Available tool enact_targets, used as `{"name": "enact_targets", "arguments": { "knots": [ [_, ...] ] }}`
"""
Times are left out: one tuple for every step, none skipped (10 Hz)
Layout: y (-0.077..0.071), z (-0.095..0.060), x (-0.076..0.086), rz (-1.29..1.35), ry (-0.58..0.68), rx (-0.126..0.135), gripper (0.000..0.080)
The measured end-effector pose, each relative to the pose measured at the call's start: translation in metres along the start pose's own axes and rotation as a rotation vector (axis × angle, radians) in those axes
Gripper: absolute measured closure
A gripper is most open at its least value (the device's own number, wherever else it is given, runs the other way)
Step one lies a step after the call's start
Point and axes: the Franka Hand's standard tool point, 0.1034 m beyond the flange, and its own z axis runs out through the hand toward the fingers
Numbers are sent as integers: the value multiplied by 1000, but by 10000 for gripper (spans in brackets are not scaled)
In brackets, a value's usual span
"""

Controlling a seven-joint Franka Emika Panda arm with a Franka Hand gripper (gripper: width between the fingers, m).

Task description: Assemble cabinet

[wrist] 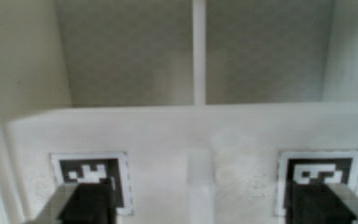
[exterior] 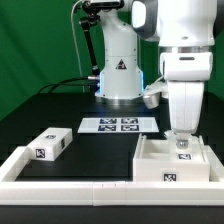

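Observation:
The cabinet (exterior: 160, 165) is a white open-topped box with tags, standing at the front on the exterior view's right. My gripper (exterior: 182, 141) hangs straight down over it, fingertips at or just inside its top opening. In the wrist view the gripper (wrist: 202, 206) is open, its dark fingers (wrist: 87, 205) wide apart over a white cabinet panel (wrist: 194, 135) that bears two tags (wrist: 91, 170). Nothing is held between the fingers. A second loose white cabinet part (exterior: 50, 143) with tags lies on the exterior view's left.
The marker board (exterior: 120, 125) lies flat on the black table in front of the robot base (exterior: 118, 75). A white rail frame (exterior: 70, 188) edges the table's front and left. A green backdrop stands behind.

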Motion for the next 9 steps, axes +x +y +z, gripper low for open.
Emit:
{"name": "enact_targets", "arguments": {
  "knots": [
    [-3,-6,1,0,-1,-4,240],
    [-9,-12,3,16,-3,-10,71],
    [-22,-17,8,22,-5,-9,13],
    [-33,-22,9,12,-5,-12,13],
    [-49,-24,8,1,-4,-14,2],
    [-63,-22,9,-7,11,-26,2],
    [-75,-16,11,-14,27,-32,2],
    [-74,-16,9,-12,21,-27,2],
    [-73,-17,9,-11,22,-29,2]
  ]
}}
